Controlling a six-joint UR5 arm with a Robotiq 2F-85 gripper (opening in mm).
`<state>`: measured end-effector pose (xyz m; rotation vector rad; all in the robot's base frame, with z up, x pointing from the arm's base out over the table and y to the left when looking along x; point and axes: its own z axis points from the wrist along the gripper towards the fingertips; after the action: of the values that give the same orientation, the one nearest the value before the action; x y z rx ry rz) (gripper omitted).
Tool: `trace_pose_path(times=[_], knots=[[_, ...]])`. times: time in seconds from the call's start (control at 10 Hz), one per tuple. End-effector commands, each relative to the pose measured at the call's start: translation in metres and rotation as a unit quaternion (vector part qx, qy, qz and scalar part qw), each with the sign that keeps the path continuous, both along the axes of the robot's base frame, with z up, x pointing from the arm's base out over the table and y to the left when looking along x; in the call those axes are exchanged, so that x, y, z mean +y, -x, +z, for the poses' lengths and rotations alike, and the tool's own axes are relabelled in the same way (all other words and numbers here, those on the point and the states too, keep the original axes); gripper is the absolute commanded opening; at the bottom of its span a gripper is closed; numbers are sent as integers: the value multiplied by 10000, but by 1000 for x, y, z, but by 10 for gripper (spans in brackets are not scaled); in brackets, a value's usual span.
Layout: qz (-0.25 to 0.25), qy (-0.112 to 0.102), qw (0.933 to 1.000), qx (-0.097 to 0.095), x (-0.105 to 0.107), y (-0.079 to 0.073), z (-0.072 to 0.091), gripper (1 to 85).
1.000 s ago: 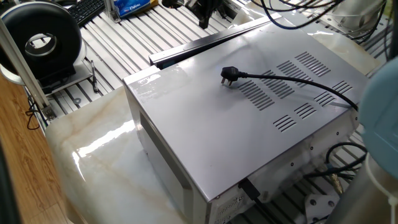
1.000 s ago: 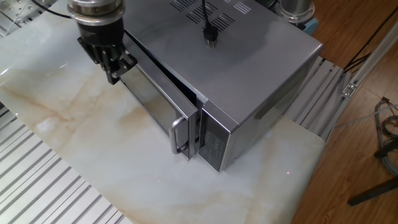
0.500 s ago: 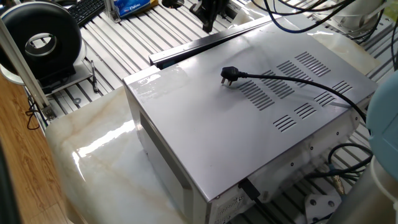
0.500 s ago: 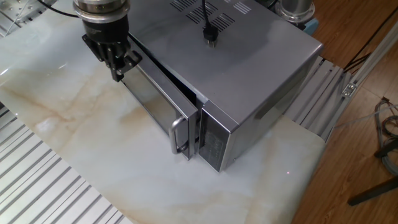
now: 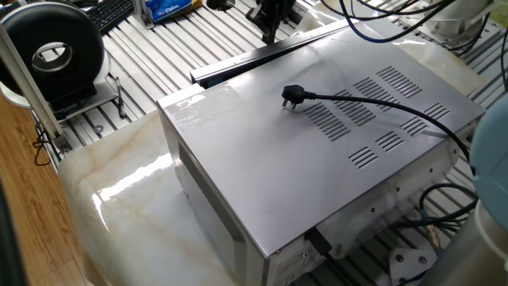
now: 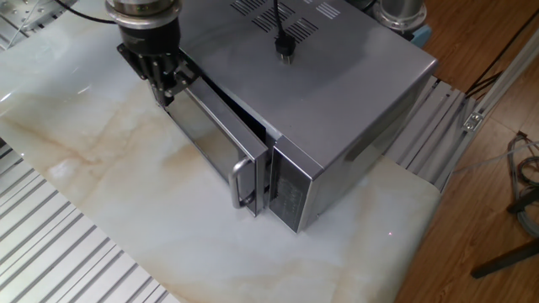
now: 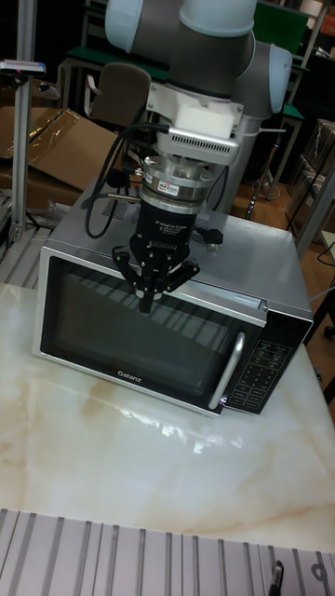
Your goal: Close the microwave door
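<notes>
Pushing from one fixed view: door (image 5: 262, 54) edge slightly ajar beyond microwave (image 5: 317, 151) top; gripper (image 5: 270, 16) above it.
Other fixed view: fingers (image 6: 164, 80) narrow, holding nothing, against door's hinge end; handle (image 6: 242, 181) gapes.
Tall fixed view: press squarely, steadily inward on counter (image 7: 140, 466).

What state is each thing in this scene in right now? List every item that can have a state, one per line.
microwave door: slightly ajar, gap at the handle side
gripper: fingers together, against the door's upper front
power plug: unplugged, lying on top of the microwave
microwave: upright on the marble table
</notes>
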<state>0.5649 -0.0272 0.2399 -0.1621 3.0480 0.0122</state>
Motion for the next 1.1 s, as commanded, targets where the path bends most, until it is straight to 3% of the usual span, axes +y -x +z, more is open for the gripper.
trace_pose_path(times=[0.0,0.3,0.4,1.0], knots=[[-180,-141,9997,31,17,17,5,10],[-191,-270,9993,156,24,23,7,10],[-250,-412,9987,169,33,24,6,10],[-371,-531,9974,317,45,29,12,10]])
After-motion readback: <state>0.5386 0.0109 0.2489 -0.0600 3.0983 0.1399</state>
